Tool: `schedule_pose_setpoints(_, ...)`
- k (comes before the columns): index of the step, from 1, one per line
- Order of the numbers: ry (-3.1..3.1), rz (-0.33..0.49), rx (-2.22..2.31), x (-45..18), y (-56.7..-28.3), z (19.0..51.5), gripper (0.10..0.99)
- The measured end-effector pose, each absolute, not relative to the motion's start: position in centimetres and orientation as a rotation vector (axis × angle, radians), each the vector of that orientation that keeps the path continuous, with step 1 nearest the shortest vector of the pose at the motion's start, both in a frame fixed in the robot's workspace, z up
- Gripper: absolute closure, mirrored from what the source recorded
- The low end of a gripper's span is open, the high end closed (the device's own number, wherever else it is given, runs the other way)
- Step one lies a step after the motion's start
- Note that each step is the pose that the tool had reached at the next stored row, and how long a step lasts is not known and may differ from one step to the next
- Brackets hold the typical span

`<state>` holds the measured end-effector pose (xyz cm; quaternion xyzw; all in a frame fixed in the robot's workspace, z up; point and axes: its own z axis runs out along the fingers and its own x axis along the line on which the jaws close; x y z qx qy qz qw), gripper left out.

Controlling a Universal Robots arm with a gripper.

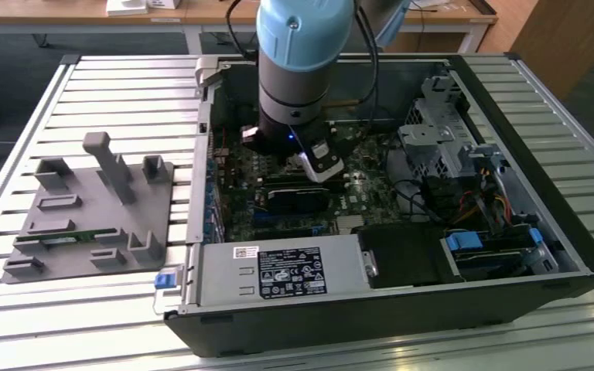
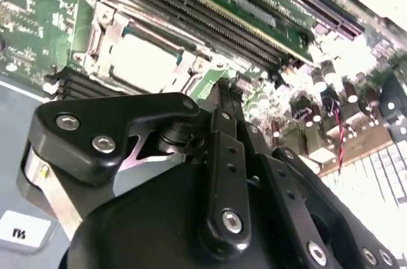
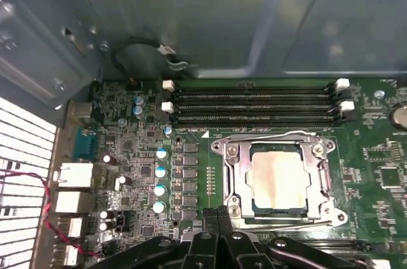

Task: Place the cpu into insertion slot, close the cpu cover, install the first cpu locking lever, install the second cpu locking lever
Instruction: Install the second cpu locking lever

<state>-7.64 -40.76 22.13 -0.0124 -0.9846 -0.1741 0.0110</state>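
The cpu [image 3: 278,180], a small flat square chip with a pale silvery metal top, lies seated in the insertion slot [image 3: 278,213], a single square black-framed socket amid the green circuit board [image 3: 381,173]. One thin shiny metal cpu cover [image 3: 232,177] with a square window lies flat down around the chip, its frame bordering all four sides. Thin wire levers run along the edges of the cover; whether they are latched cannot be told. Beside the socket run four long black memory slots [image 3: 254,105] in parallel, with white clips at their ends. A row of four small blue-topped capacitors [image 3: 160,180] stands near the socket on the side away from it.

In the first wrist view the black gripper [image 3: 217,218] has its two fingertips pressed together, clenched on nothing, just beside the edge of the socket at the corner of the cover. In the second wrist view the same closed tips [image 2: 226,94] point at the board right next to the socket, with the chip [image 2: 143,59] close ahead of them.

In the exterior view one arm [image 1: 291,69] with a light blue joint reaches down into the open black computer case [image 1: 380,309], which lies on a slatted metal table [image 1: 29,309]. One grey plastic fixture tray [image 1: 80,216] sits on the table at the exterior view's left of the case.
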Motion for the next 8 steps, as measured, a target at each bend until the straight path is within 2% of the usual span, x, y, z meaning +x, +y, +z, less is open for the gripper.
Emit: schedule_pose_setpoints(8,-3.072,-0.543,-0.039,-7.65,-40.76,22.79,0.98)
